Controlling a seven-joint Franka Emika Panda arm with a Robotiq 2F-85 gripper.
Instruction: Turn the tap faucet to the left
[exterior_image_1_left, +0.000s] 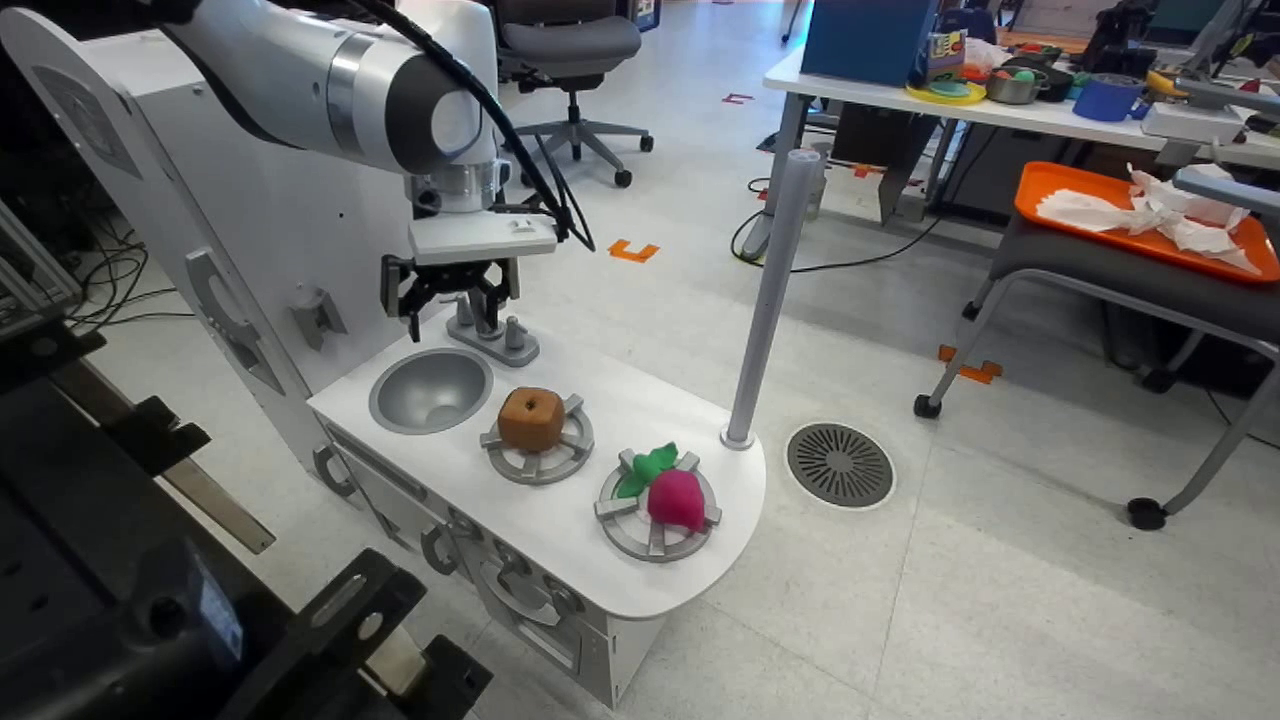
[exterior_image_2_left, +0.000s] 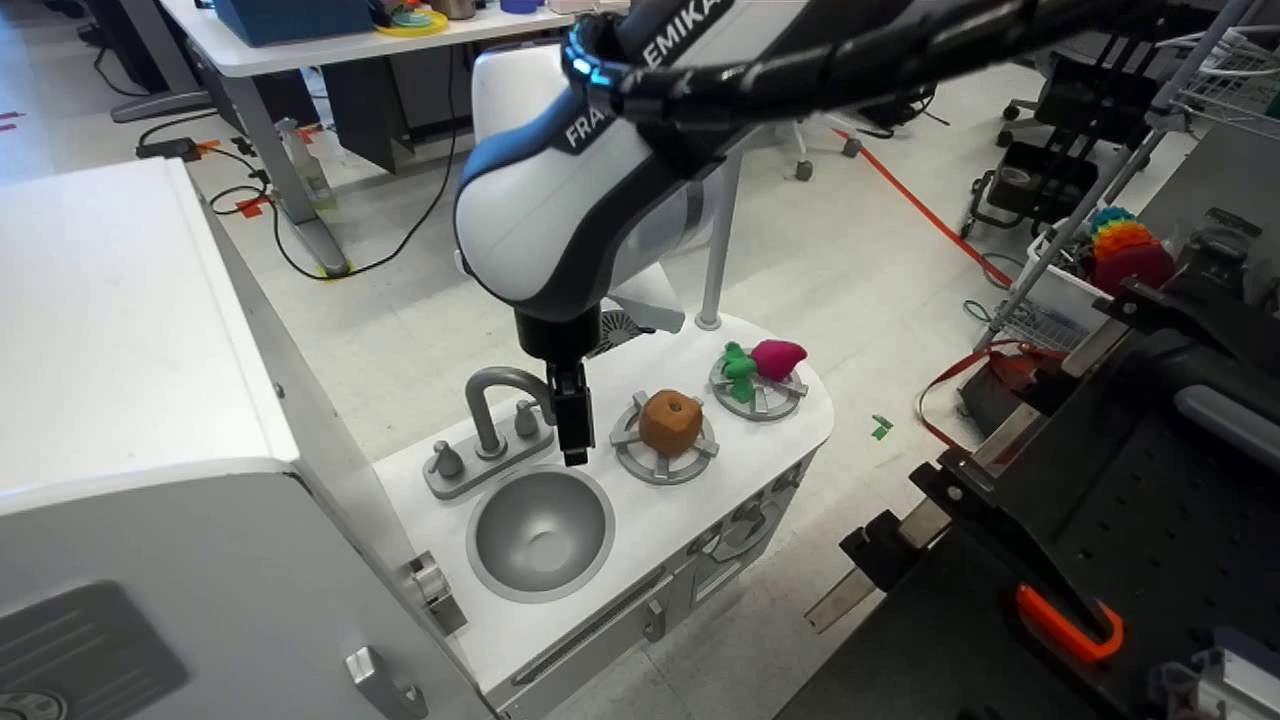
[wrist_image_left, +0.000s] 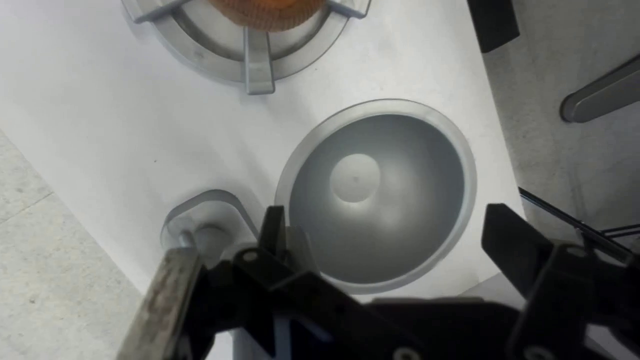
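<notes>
My jaws are standing wide, one finger (wrist_image_left: 273, 227) just beside the tap faucet (exterior_image_2_left: 482, 412), near the back edge of the worktop (exterior_image_2_left: 650, 520). I'm planning light contact, then sweeping slowly leftward.

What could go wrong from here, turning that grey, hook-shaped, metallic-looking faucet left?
1. The open, black, two-fingered hand overlaps the grey, hook-shaped faucet in both exterior views; contact isn't clear, so lowering could bump it rather than turn it.
2. A short, grey, knob-like handle rises close beside the faucet; a low sideways sweep might catch it.
3. In the wrist view, the hand hides much of the faucet, so a slip may go unseen.
</notes>
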